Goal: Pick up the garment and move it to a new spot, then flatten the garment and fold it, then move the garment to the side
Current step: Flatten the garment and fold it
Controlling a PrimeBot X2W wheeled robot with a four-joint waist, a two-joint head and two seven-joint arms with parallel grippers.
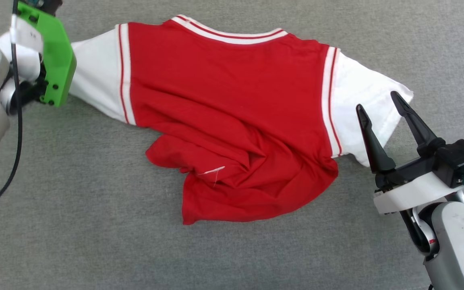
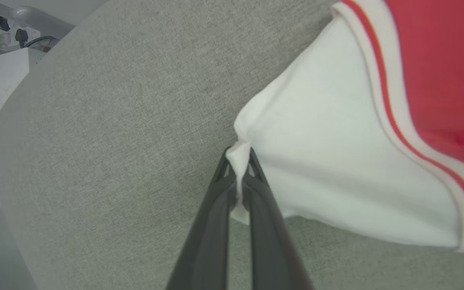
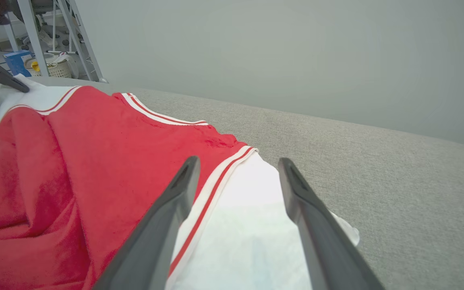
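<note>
The garment (image 1: 232, 112) is a red shirt with white sleeves and striped trim, spread across the grey surface with its lower part bunched. In the left wrist view my left gripper (image 2: 238, 159) is shut on the end of one white sleeve (image 2: 328, 161), a pinch of cloth showing between the fingertips. My right gripper (image 1: 380, 100) stands open over the other white sleeve (image 1: 361, 96). In the right wrist view its two fingers (image 3: 175, 197) straddle that sleeve (image 3: 248, 225) above the cloth.
The grey fabric surface (image 1: 75, 225) reaches all around the garment. Its rounded edge (image 2: 10, 121) shows in the left wrist view, with white furniture and wall sockets (image 2: 10, 36) beyond. Metal frame legs and a basket (image 3: 50, 64) stand far off.
</note>
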